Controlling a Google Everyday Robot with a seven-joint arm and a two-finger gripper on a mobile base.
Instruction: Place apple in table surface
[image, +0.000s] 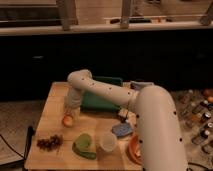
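Note:
The apple (67, 120) is a small orange-red fruit resting on the light tan table surface (50, 114), left of the middle. My gripper (71, 111) hangs at a tilt from the white arm and sits right over the apple, at its top. The arm reaches in from the lower right across the table.
A dark green tray (102, 95) lies at the back behind the arm. A dark grape bunch (49, 143) sits front left. A green object (84, 146), a white cup (108, 142), a blue item (122, 130) and an orange bowl (134, 148) stand along the front.

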